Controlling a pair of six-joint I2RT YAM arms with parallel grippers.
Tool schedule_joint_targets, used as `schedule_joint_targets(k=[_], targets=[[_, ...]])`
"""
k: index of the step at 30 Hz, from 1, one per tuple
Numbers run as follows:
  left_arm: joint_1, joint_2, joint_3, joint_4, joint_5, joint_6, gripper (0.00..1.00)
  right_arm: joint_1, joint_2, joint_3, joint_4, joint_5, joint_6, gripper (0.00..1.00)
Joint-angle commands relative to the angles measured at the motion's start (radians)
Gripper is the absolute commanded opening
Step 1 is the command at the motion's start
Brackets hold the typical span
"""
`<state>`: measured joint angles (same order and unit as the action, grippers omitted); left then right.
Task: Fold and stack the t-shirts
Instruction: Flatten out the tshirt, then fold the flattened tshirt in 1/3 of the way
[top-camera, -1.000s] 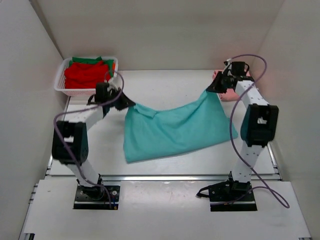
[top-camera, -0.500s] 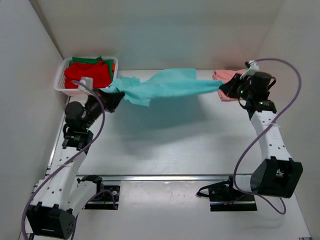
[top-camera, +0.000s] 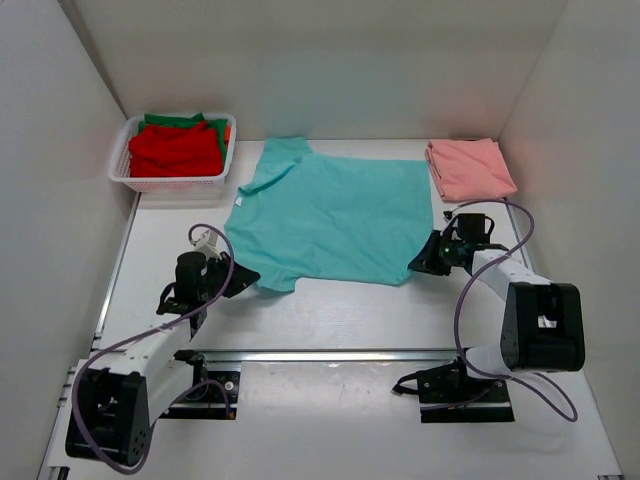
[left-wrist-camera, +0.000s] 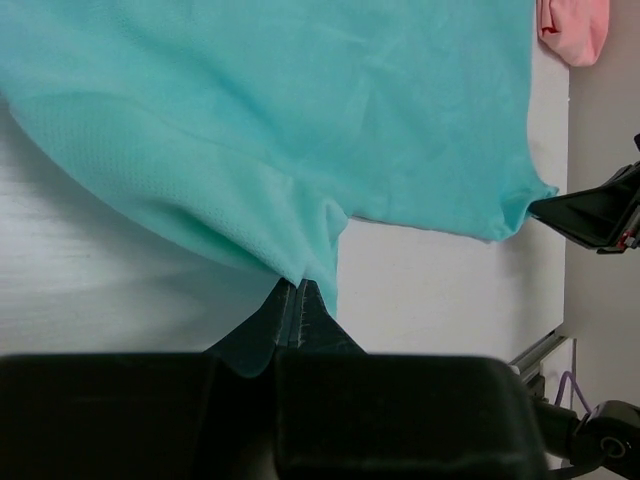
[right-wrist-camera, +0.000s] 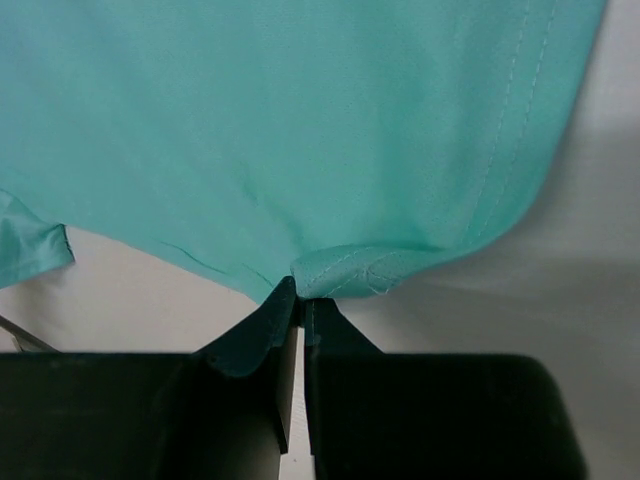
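Observation:
The teal t-shirt (top-camera: 330, 215) lies spread flat on the table, collar end toward the back left. My left gripper (top-camera: 246, 277) is shut on its near left sleeve. My right gripper (top-camera: 417, 265) is shut on its near right hem corner (right-wrist-camera: 345, 272). A folded salmon pink t-shirt (top-camera: 468, 168) lies at the back right; it also shows in the left wrist view (left-wrist-camera: 572, 28). Red (top-camera: 172, 150), green (top-camera: 185, 120) and orange (top-camera: 228, 131) shirts lie piled in the basket at the back left.
The white mesh basket (top-camera: 170, 183) stands at the back left corner. White walls close in the table on the left, back and right. A metal rail (top-camera: 330, 353) runs along the table's near edge.
Both grippers swung the teal shirt up and over toward the back, then pulled back near and low. The shirt went from hanging between them to lying spread flat.

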<state>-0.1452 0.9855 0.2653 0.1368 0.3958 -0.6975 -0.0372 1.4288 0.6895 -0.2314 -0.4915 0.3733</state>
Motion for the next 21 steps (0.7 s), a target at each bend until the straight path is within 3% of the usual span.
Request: schedule_joint_targets(k=[1, 7, 16, 21], targets=[[-0.01, -0.1, -0.043, -0.006, -0.038, -0.033, 0.0, 0.014, -0.065, -0.022, 0.0, 0.043, 0.027, 0.0], [-0.002, -0.18, -0.08, -0.049, -0.054, -0.03, 0.0, -0.019, -0.106, -0.065, -0.1, 0.094, 0.045, 0.0], [0.038, -0.076, 0.116, -0.172, -0.051, 0.064, 0.0, -0.144, -0.246, -0.082, -0.224, 0.108, 0.041, 0.0], [0.038, -0.015, 0.193, -0.148, -0.052, 0.055, 0.0, -0.165, -0.22, -0.062, -0.229, 0.093, 0.006, 0.0]])
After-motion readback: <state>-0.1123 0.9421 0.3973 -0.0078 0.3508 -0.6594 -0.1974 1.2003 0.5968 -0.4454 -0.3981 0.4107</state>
